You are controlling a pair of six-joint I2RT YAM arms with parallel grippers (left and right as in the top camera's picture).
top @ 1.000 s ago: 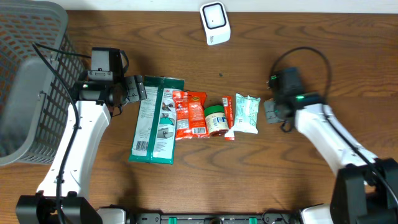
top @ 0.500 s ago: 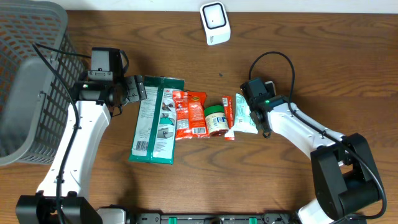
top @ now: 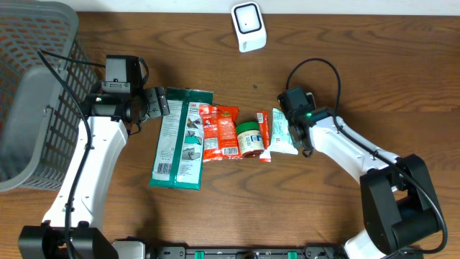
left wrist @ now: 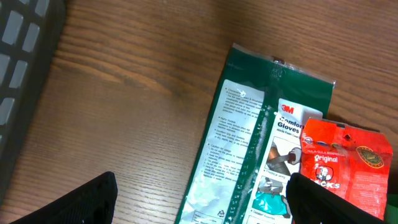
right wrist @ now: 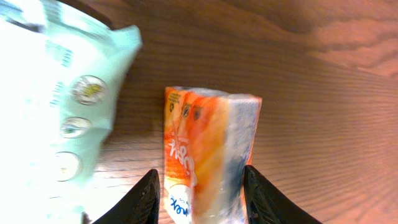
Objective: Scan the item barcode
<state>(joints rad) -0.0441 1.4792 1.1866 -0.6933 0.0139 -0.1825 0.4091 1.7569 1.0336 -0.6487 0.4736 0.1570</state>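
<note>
From overhead, my right wrist covers its own fingers and part of the mint-green pack (top: 285, 134). In my right wrist view that pack is washed out and cut off at the left. The orange pack's (right wrist: 208, 146) near end runs off the bottom edge, its print is blurred, and I can't make out a barcode. It lies on the wooden table (right wrist: 323, 81) directly between the fingers of my right gripper (right wrist: 200, 182), which stand apart, one on each side. I can't tell if they press it. My left gripper (left wrist: 205, 205) is spread wide over the green gloves packet (left wrist: 249, 137), holding nothing.
</note>
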